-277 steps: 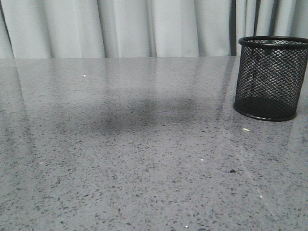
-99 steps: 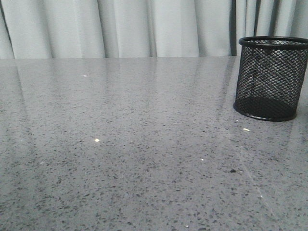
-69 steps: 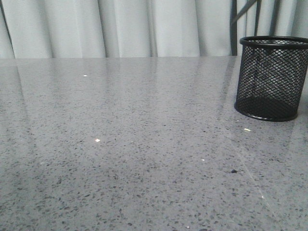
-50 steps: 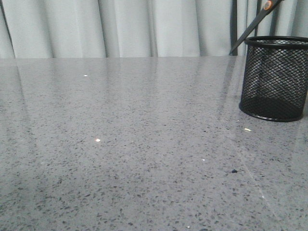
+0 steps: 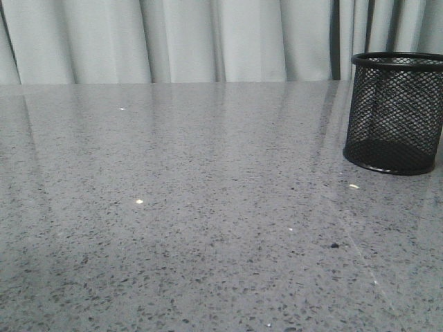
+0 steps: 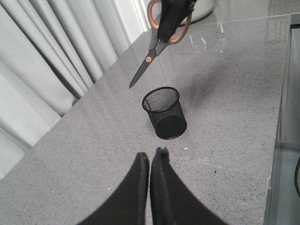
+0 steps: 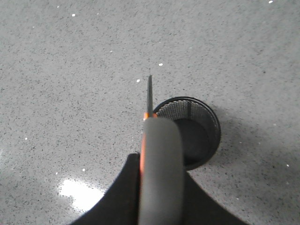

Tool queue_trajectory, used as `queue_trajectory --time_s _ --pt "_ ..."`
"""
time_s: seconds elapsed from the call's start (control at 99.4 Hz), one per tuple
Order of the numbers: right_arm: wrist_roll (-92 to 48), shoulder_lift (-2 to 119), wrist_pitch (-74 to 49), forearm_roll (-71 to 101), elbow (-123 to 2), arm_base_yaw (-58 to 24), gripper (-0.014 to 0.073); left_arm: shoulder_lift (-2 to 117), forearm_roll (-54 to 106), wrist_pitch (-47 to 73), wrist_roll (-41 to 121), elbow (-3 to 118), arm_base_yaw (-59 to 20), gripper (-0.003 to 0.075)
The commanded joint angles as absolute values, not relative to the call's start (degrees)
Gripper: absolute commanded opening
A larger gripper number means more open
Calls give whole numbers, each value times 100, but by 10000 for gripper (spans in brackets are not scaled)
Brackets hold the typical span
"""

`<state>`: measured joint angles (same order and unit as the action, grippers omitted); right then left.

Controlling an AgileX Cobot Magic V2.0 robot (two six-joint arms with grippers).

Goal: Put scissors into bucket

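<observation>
Scissors gone from the front view since half a second ago; bucket [image 5: 396,114] stays upright at the counter's [image 5: 208,207] right edge.
Front view: nothing shows inside the mesh. Left wrist view: left gripper [image 6: 150,161] closed and empty, fingers touching; scissors [image 6: 159,37] hang tilted, tip down, above and beside the bucket [image 6: 165,113], apart from it. Right wrist view: right gripper [image 7: 160,187] clamps the scissors' [image 7: 151,101] handle; the bucket [image 7: 192,131] holds nothing.

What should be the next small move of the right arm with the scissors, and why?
Probably shift the right gripper sideways until the blade tip is over the bucket opening, then lower. The scissors hang in the air, tip down, and the tip appears beside the rim, not over the opening.
</observation>
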<state>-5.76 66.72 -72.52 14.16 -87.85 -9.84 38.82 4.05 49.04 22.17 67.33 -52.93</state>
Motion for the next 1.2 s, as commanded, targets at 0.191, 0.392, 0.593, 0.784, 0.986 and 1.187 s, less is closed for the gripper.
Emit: queue_trajectory --time_s 0.191,0.392,0.593,0.784,0.986,1.187 --pt "-545 6063 -7423 1257 -8353 -951 -64 3900 408 4440 2151 6863 -5327 -20" --pt "-529 5970 -7423 1188 -7947 -951 -64 3900 408 4440 2151 6863 -5327 -20" --pt "-529 6308 -7423 1175 -7811 -951 -64 3900 408 4440 2151 6863 -5327 -20" --pt "-529 6967 -7423 1200 -7811 -951 -64 3900 408 4440 2151 6863 -5327 -20" --pt "-529 7530 -7423 1297 -7811 -951 -64 3900 408 4440 2151 6863 -5327 -20" --pt "-529 7730 -7423 1309 -7990 -951 -50 3900 432 4440 2151 6863 -5327 -20"
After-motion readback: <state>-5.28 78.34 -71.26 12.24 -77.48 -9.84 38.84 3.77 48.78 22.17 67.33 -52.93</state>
